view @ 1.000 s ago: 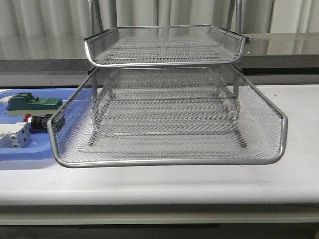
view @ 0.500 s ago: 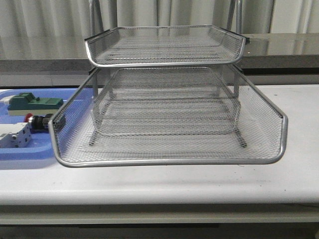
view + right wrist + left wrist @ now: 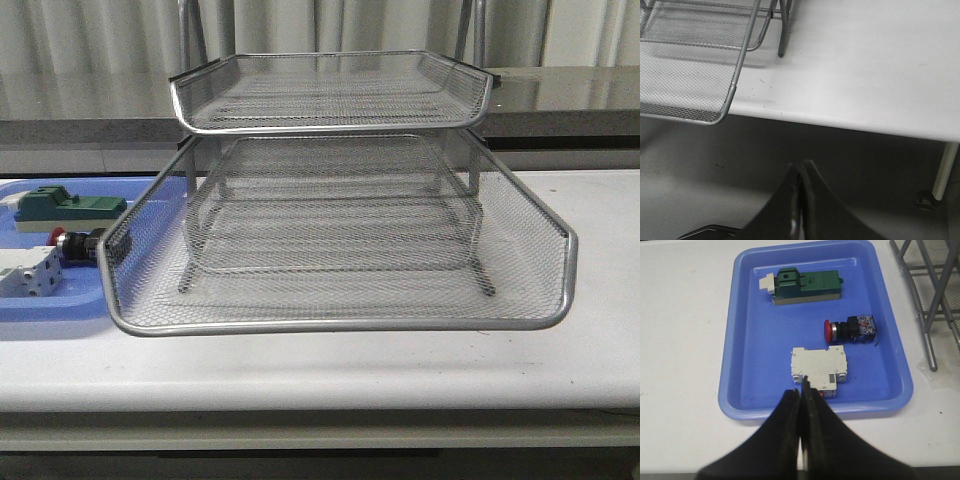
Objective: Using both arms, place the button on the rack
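The button (image 3: 849, 329), red cap, black body, blue rear, lies on its side in a blue tray (image 3: 745, 355); in the front view it (image 3: 75, 243) peeks out left of the rack. The silver wire-mesh rack (image 3: 330, 230) stands mid-table, and its legs (image 3: 927, 300) and lowest tier's corner (image 3: 690, 75) show in the wrist views. My left gripper (image 3: 801, 390) is shut and empty above the tray's near rim, short of the button. My right gripper (image 3: 801, 167) is shut and empty, off the table's front edge by the rack's right corner. Neither arm shows in the front view.
The blue tray also holds a green block (image 3: 805, 286) and a white breaker-like block (image 3: 819, 367), which lies between my left gripper and the button. The white table (image 3: 865, 65) runs right of the rack; its edge and a table leg (image 3: 944, 170) show below.
In the front view the blue tray's near edge and the white block have not moved. The rack has not moved.
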Controlling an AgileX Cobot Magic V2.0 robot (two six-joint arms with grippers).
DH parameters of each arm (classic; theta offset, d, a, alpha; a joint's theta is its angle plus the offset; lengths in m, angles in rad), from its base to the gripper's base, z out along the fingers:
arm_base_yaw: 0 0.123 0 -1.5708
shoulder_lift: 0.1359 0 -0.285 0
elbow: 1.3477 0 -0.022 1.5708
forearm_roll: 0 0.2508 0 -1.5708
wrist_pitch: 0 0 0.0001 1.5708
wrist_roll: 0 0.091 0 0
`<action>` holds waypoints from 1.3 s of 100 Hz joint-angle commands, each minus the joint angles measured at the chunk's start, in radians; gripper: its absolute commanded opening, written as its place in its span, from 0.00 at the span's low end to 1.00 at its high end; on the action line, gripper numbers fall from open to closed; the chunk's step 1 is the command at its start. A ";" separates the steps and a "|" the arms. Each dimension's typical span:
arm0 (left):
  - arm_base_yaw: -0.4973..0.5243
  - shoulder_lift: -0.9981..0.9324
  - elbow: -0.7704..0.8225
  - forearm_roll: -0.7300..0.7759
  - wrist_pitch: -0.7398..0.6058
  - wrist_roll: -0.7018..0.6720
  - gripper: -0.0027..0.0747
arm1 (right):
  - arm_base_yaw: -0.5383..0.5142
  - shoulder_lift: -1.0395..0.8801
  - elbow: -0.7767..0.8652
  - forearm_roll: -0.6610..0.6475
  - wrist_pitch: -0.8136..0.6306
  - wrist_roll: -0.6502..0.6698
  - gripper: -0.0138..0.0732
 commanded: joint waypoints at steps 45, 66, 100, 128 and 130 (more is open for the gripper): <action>-0.005 0.078 -0.051 0.024 -0.061 0.038 0.85 | -0.005 0.006 -0.022 0.001 -0.054 0.001 0.08; -0.005 0.085 -0.058 0.021 -0.074 0.038 0.84 | -0.005 0.006 -0.022 0.001 -0.054 0.001 0.08; -0.005 0.339 -0.363 0.004 0.082 0.264 0.84 | -0.005 0.006 -0.022 0.001 -0.054 0.001 0.08; -0.005 0.646 -0.706 -0.120 0.284 0.592 0.84 | -0.005 0.006 -0.022 0.001 -0.054 0.001 0.08; -0.005 0.668 -0.733 -0.120 0.303 0.602 0.84 | -0.005 0.006 -0.022 0.001 -0.054 0.001 0.08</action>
